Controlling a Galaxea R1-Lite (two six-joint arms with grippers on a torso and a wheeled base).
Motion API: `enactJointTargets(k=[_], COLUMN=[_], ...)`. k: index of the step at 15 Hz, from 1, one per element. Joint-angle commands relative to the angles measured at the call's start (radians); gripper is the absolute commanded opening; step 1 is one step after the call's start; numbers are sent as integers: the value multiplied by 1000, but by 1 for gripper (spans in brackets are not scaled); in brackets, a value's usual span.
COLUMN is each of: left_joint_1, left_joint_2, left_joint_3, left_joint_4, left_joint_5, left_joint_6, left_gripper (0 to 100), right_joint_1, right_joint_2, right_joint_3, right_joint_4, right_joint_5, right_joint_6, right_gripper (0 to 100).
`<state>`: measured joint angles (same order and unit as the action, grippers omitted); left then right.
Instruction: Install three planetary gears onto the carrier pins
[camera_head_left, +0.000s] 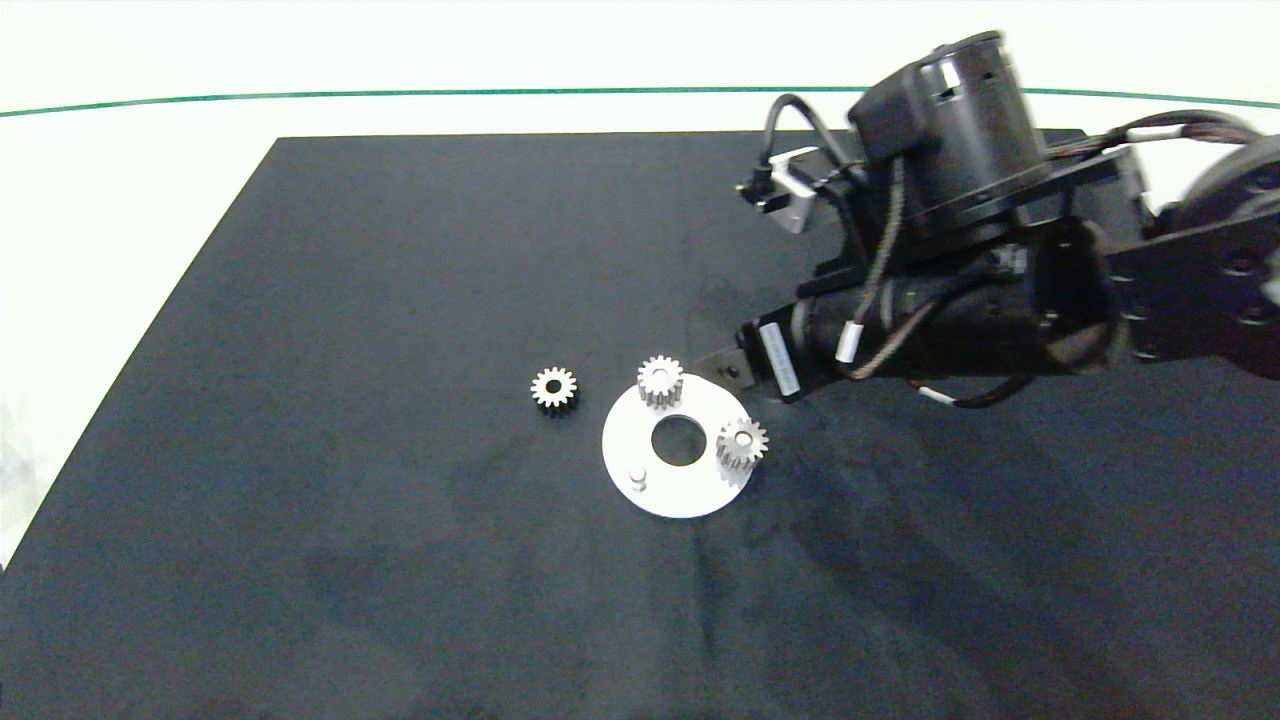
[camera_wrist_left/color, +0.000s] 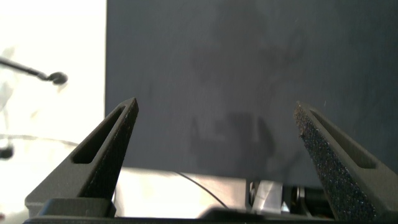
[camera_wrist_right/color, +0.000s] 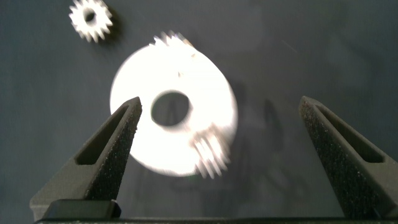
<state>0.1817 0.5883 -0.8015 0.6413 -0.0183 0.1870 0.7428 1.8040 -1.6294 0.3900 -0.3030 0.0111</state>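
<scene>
Black matting covered most of the worktop (camera_head_left: 400, 300), with pale surface showing beyond its far and left edges and a thin green line running across the far side. Near the middle of the mat lay a flat white round disc (camera_head_left: 660, 490) with a large centre hole. Three small silvery spur gears were counted, all alike, toothed around the rim and with a small centre bore. One seated gear (camera_head_left: 660, 380) sat on the disc at its far edge, and a second seated gear (camera_head_left: 742, 443) sat at the rim on the right arm's side. The loose gear (camera_head_left: 554, 388) lay flat on the mat just beside the disc, apart from it, on the side away from the right arm. Of the three carrier pins, only one bare pin (camera_head_left: 637, 479) showed, a short whitish peg standing upright near the disc's near rim; the other two were hidden under the gears. The right tool (camera_wrist_right/color: 221, 118) hung over the disc with its two grey fingers spread wide and nothing between them. The left tool (camera_wrist_left/color: 217, 124) was over bare mat near its edge, fingers likewise wide apart and empty.
</scene>
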Motion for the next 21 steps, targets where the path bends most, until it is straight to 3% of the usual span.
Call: enactJointTargets(k=[1,2,3,4,5,6,7,8,9,13,18,19,21], left_joint_1=[-196,-255,-301,-332,-367,-406,-442,-504,-539,-564,-660,-665,-662], left_joint_2=[268,312,372,444,504,553,584,643,705,887,963,986,1015], left_joint_3=[-2,-2,-2,1,2,2,2,1,-7,-163,-346,-413,-464], left_joint_4=[-63,-95,-141,-210,-284,-348,-387,-460,-540,-540,-454,-402,-394], left_joint_5=[1,3,4,12,29,55,72,112,133,133,138,139,139], left_joint_6=[11,3,-34,-97,-126,-132,-132,-132,-130,-133,-120,-75,-47], left_gripper=[100,100,100,100,100,100,100,100,100,100,100,100,100], right_joint_1=[-39,-39,-40,-39,-39,-39,-39,-36,-34,-34,-28,-28,-28], right_joint_2=[-407,-489,-562,-632,-681,-713,-727,-747,-766,-759,-782,-792,-793], right_joint_3=[296,342,388,436,473,491,500,516,539,556,554,553,551], right_joint_4=[1,3,6,9,9,7,7,6,4,-14,-14,-14,-16], right_joint_5=[-56,-58,-59,-70,-87,-90,-90,-90,-90,-81,-82,-82,-81], right_joint_6=[3,0,-2,-8,-22,-33,-34,-34,-33,-28,-28,-29,-31], right_gripper=[100,100,100,100,100,100,100,100,100,100,100,100,100])
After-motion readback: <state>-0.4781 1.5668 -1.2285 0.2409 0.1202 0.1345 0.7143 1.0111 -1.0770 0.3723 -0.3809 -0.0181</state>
